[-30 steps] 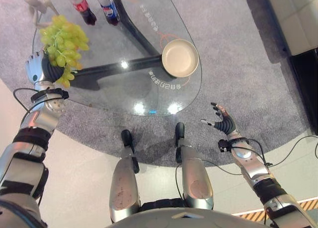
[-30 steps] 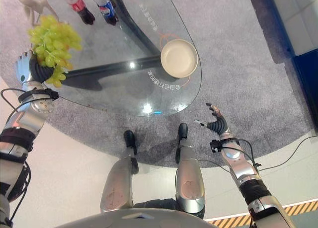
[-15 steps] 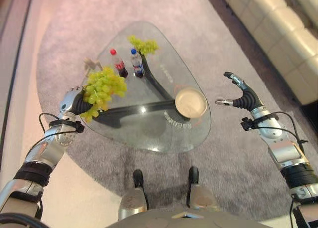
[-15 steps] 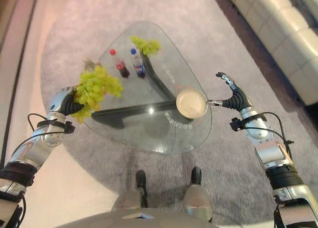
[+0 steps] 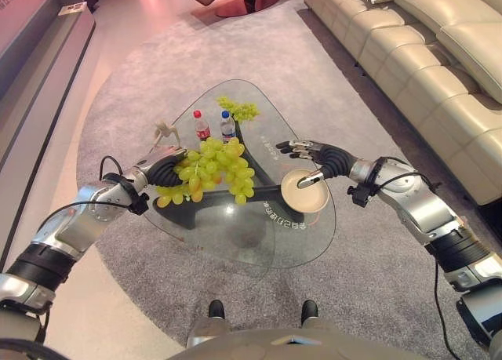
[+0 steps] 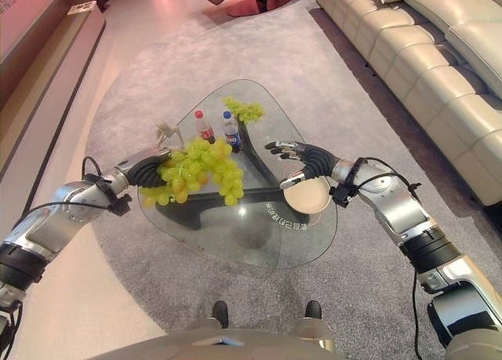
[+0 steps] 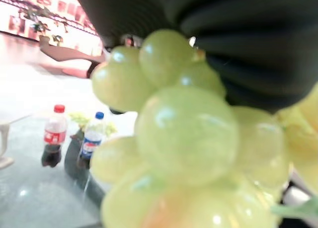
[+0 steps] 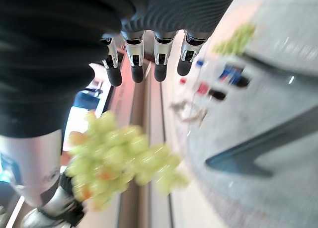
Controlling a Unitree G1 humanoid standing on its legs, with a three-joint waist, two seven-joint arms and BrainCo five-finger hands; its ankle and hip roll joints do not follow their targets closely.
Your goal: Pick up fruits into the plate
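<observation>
Left eye view, starting at the left: left hand [image 5: 161, 170] curled tight round the stalk end of the big bunch of grapes [image 5: 216, 168]. Holds the bunch up over the glass table [image 5: 259, 246], with most of the grapes hanging out past the fingers. Looks lifted off the glass, not lying on it.

Further back, behind the bunch: two bottles [image 5: 201, 125] standing close together, and a small bunch of grapes [image 5: 238, 107] lying just past them on the table.

Then to the right: plate [image 5: 306, 194] with nothing in it, sitting near the table's edge, a little way from the big bunch.

High above the table: right hand [image 5: 318, 156] wide open, fingers stretched out flat, holding nothing, with the thumb over the plate's rim.

Could go wrong like this:
- Could shake loose grapes off the floppy bunch by swinging it too fast, and send them rolling onto the rug [image 5: 141, 70].
- Could bump the open right hand on the way in.
- Could let go too soon and drop the bunch on the glass, short of the plate.
- Could nudge the plate off the near edge by pushing on it.
</observation>
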